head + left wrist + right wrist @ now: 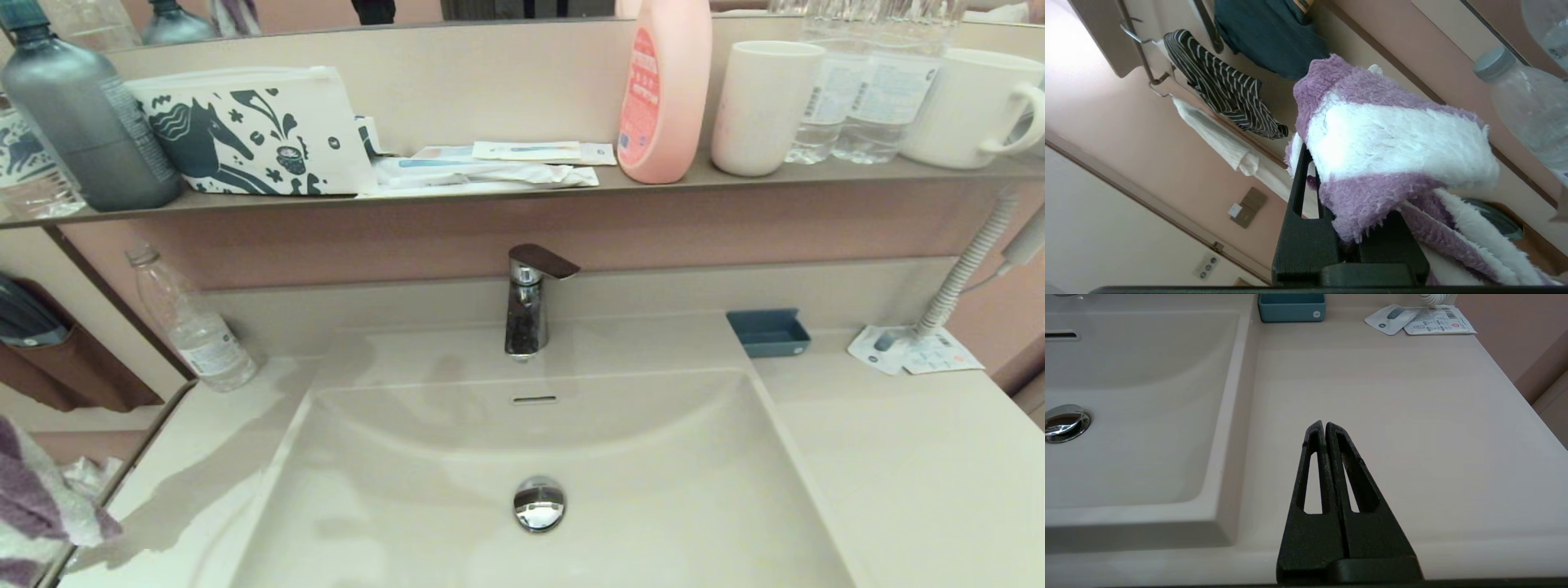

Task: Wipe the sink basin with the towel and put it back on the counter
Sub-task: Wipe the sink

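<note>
Leftmost, the left gripper (1331, 183) held the purple-and-white striped towel (1392, 151), jaws pinching its bunched fold, the cloth draping over and past them, clear of the worktop (898, 457) at its far left edge. A clear water bottle (196, 327) stood just beyond. Rightward lay the sink basin (653, 490), well apart from those jaws. The right gripper (1326, 424) hovered over the worktop beside the basin, jaws pressed together, a blue tray (1291, 307) well ahead of them.

The left gripper (1331, 196) is hanging up off the left of the desk (1372, 416), its jaws clamping a fold of the towel (1392, 143) that is draping over and past them. The right gripper (1325, 426) is hovering low over the desk, its jaws pressing together with nothing between them.
</note>
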You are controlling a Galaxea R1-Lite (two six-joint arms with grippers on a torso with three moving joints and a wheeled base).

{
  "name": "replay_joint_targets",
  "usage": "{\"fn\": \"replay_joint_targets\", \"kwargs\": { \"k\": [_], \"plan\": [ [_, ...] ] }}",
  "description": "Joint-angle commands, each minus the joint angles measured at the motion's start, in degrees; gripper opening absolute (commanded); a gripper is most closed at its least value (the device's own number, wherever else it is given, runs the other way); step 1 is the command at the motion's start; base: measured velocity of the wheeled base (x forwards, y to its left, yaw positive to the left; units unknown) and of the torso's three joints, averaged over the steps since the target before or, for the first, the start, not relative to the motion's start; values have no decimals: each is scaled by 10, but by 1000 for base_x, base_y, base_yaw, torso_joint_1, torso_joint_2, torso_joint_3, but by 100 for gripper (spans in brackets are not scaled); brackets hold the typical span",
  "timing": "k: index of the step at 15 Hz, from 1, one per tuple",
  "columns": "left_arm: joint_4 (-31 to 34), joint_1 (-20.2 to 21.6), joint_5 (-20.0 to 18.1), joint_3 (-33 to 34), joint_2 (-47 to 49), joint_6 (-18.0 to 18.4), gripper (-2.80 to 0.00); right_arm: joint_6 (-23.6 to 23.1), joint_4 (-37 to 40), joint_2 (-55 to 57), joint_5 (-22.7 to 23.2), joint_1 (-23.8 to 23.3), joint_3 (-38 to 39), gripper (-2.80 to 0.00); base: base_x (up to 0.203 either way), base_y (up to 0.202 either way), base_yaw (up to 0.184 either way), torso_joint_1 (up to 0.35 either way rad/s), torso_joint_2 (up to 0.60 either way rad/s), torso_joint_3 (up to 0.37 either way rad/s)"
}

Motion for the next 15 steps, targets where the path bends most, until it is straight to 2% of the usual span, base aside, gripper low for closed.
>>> {"fn": "replay_joint_targets", "kwargs": {
  "k": [1,2,5,6,7,8,10,12,15],
  "plan": [
    [2,-1,2,0,6,-2,-280,0,0,0,0,0,0,-280,0,0,0,0,0,0],
    [2,-4,2,0,10,-22,-280,0,0,0,0,0,0,-280,0,0,0,0,0,0],
    [19,-11,0,28,16,-123,-280,0,0,0,0,0,0,-280,0,0,0,0,0,0],
    [26,-13,0,35,15,-141,-280,0,0,0,0,0,0,-280,0,0,0,0,0,0],
    [43,-14,-1,51,11,-196,-280,0,0,0,0,0,0,-280,0,0,0,0,0,0],
    [69,-14,-2,76,5,-256,-280,0,0,0,0,0,0,-280,0,0,0,0,0,0],
    [114,-13,-3,126,-15,-348,-280,0,0,0,0,0,0,-280,0,0,0,0,0,0],
    [132,-11,-10,185,-43,-407,-280,0,0,0,0,0,0,-280,0,0,0,0,0,0],
    [138,-9,-43,309,-95,-490,-280,0,0,0,0,0,0,-280,0,0,0,0,0,0]
  ]
}}
